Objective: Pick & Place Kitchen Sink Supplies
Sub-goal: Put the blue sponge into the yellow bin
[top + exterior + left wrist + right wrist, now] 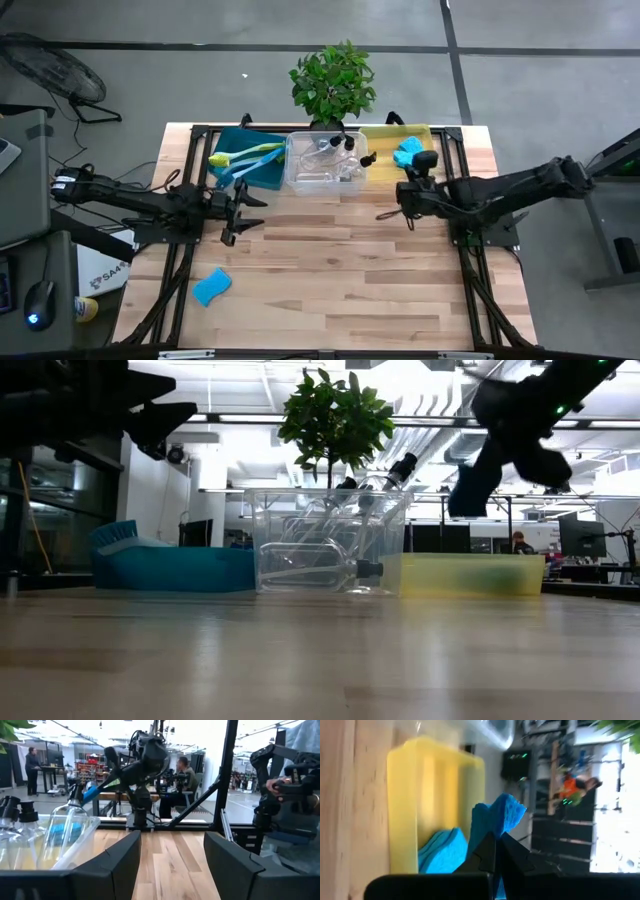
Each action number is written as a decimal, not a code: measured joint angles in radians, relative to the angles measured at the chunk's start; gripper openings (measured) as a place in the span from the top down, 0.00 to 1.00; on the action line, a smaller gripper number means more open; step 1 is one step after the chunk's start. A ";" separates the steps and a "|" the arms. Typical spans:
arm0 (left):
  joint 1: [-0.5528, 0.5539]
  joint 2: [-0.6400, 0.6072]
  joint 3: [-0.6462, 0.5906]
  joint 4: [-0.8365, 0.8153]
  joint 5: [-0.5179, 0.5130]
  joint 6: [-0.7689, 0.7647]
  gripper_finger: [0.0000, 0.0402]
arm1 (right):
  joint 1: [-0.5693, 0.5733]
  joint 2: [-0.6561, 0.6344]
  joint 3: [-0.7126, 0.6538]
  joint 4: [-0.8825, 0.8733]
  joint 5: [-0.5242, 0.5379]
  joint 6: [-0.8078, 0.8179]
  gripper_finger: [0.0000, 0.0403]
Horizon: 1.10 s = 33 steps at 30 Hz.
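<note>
Wood planks of the surface (330,270) lie mostly bare from above: wide room spreads across its middle and near half, with one loose blue sponge (211,286) near the front left corner. Along the far edge sit a teal bin (262,172) holding dish brushes (243,155), a clear bin (322,176) holding pump bottles (335,147), and a yellow bin (385,135) holding blue sponges (407,152), with a potted plant (333,82) behind them. My left gripper (236,213) hovers in front of the teal bin, fingers spread and holding nothing. My right gripper (412,190) hangs just in front of the yellow bin.

Level with the surface, the three bins stand in a row, touching or nearly so; bottles lean inside the clear bin, two pump tops poking above its rim.

My left wrist camera looks across bare planks to the other arm, with bottles beside me and people beyond.

My right wrist camera alone shows my fingers pressed together, pinching a blue sponge (502,815) at the yellow bin's open mouth, more sponges lying inside.
</note>
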 joint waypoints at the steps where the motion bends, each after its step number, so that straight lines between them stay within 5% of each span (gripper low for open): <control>1: 0.000 0.000 0.000 0.000 0.001 0.000 0.48 | -0.024 0.013 0.000 0.001 -0.016 -0.009 1.00; 6: 0.000 0.000 0.000 -0.004 0.021 0.007 0.48 | -0.138 0.086 0.000 0.018 -0.092 -0.026 1.00; 15: 0.000 -0.065 0.000 -0.040 0.024 0.032 0.48 | -0.300 0.146 0.000 0.268 -0.213 -0.274 1.00; 22: 0.000 -0.166 0.000 -0.155 0.026 0.034 0.48 | -0.410 0.146 0.000 0.296 -0.339 -0.422 1.00; 33: 0.000 -0.275 0.000 -0.262 0.027 0.030 0.48 | -0.505 0.146 -0.085 0.459 -0.383 -0.529 1.00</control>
